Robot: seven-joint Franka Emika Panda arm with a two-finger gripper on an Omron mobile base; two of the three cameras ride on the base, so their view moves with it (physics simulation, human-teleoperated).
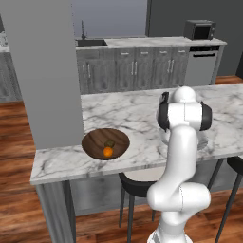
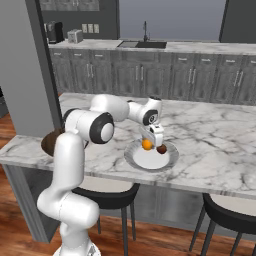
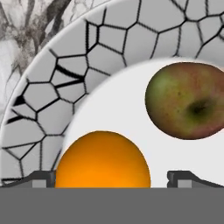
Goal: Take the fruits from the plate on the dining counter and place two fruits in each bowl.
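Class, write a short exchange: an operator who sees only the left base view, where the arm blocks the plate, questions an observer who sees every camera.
Operator: What lies on the plate?
Observer: In the right base view the plate holds two fruits, an orange fruit and a reddish-brown fruit.
Operator: Where is the gripper?
Observer: In the hand view the gripper is low over the plate, with one tip on either side of the orange fruit.
Operator: Has it gripped that fruit?
Observer: No, the jaws stand open with gaps beside the fruit.
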